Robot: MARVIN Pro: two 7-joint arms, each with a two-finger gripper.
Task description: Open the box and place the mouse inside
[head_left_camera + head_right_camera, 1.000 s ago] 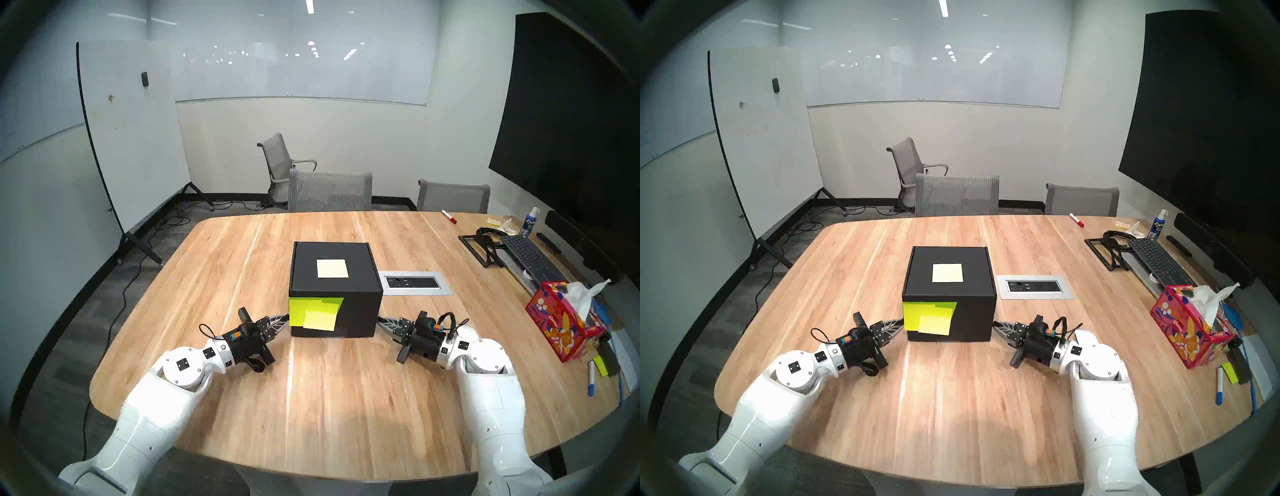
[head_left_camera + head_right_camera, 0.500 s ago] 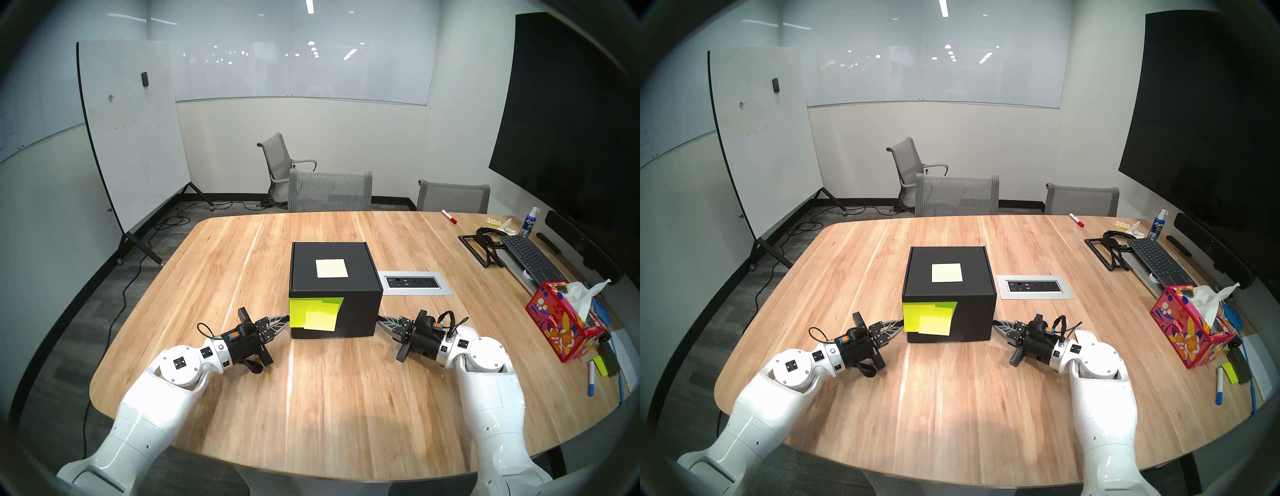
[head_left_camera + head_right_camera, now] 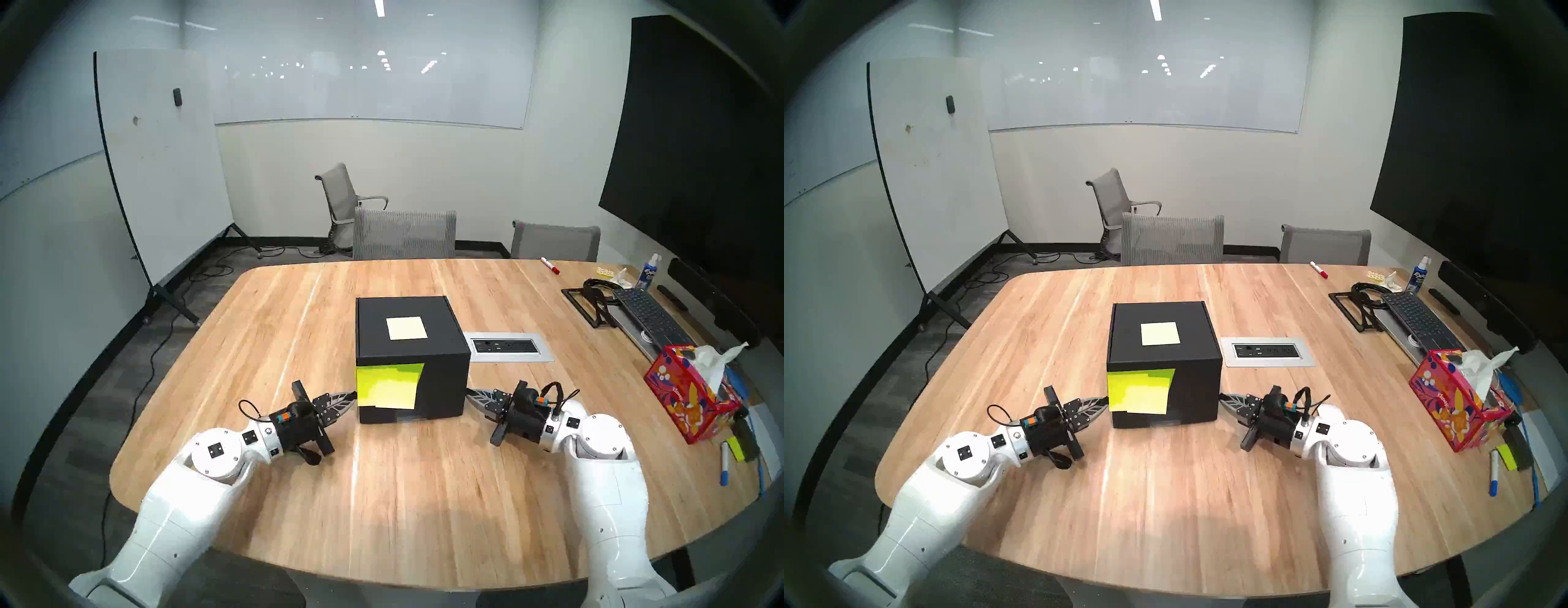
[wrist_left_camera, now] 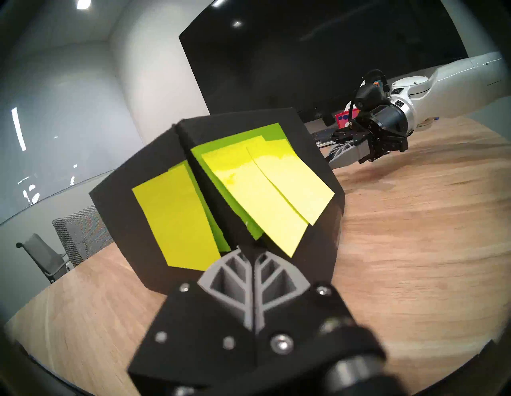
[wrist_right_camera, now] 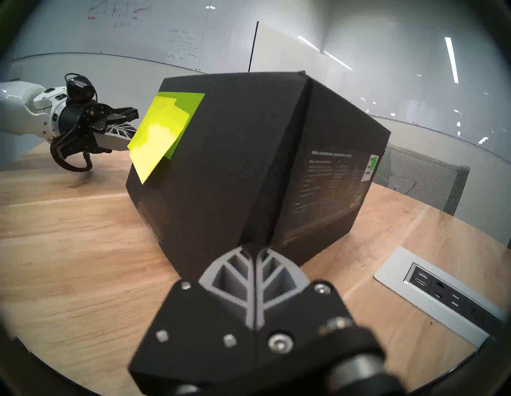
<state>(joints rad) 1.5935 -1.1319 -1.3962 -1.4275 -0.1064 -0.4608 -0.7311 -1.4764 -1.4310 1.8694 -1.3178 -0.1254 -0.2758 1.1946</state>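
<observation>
Black box (image 3: 411, 339) on the desk (image 3: 424, 488), lid starting to open; both grippers' fingers (image 4: 253, 265) closed, empty, flanking it; mouse unseen.

Both arms stretched forward and angled inward, toward each other. Left gripper (image 3: 348, 397) held about level, fingers (image 4: 243, 272) pressed together, no gap between them — tips pointing forward and to the right. Right gripper (image 3: 471, 392) likewise closed, fingers (image 5: 246, 272) flush — tilted slightly downward, pointing forward and left.
</observation>
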